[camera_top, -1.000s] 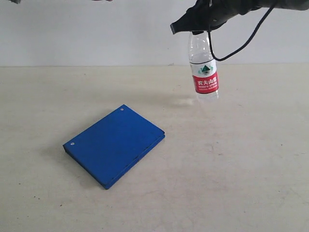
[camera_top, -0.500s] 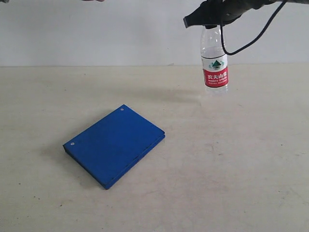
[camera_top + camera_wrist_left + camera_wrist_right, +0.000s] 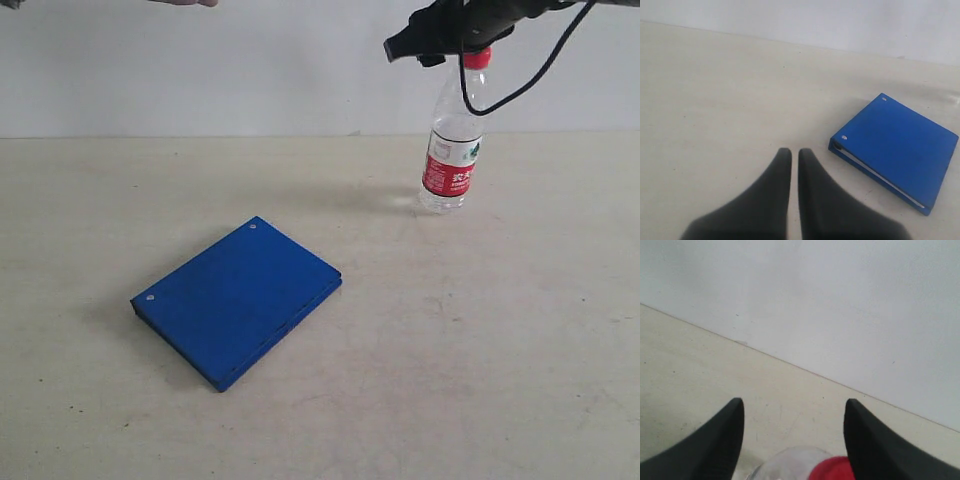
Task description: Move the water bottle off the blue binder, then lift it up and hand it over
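Note:
The water bottle stands on the table at the back right, leaning a little, apart from the blue binder. Its red cap sits just under my right gripper. In the right wrist view that gripper is open, its fingers wide apart, with the cap and the clear shoulder of the bottle below them and nothing gripped. The left gripper is shut and empty, hovering over bare table beside the binder, which lies flat with nothing on it.
A pale wall runs behind the beige table. A black cable hangs from the right arm close to the bottle's neck.
The bottle hung in the right gripper, clear of the table. It has come down onto the table, and the right gripper has let go of it and opened.

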Action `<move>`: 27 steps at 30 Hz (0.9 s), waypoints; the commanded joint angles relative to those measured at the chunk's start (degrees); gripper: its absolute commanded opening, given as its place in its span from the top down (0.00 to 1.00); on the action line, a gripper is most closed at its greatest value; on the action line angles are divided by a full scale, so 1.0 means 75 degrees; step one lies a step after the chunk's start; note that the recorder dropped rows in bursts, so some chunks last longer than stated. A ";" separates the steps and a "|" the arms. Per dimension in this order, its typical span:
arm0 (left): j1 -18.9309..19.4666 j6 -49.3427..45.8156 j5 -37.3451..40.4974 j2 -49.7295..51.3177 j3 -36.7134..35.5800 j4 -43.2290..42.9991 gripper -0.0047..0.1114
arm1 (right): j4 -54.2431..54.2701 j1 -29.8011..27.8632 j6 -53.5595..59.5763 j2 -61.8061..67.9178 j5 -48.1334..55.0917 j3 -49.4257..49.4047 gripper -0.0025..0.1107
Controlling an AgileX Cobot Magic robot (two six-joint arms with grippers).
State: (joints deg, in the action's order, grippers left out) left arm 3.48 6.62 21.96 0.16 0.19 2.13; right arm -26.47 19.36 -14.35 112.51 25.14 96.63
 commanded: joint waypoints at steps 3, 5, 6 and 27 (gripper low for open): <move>-0.0016 -0.0027 -0.0134 -0.0021 -0.0026 -0.0022 0.92 | -0.0032 -0.0023 0.0021 -0.1251 0.0125 0.0001 0.48; -0.0016 -0.0027 -0.0134 -0.0021 -0.0026 -0.0022 0.92 | -0.0015 -0.0009 0.0021 -0.1722 0.0320 0.0001 0.48; -0.0016 -0.0027 -0.0134 -0.0021 -0.0026 -0.0022 0.92 | 0.0025 0.0009 0.0021 -0.1908 0.0429 0.0001 0.48; -0.0016 -0.0127 -0.1828 -0.0021 -0.0026 -0.0683 0.92 | 0.6370 0.1329 0.4463 -0.2862 0.5976 -0.0227 0.48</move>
State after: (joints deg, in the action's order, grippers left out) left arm 3.48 5.11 10.30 0.16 0.19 -3.98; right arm 12.45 29.18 14.83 89.54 67.49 96.41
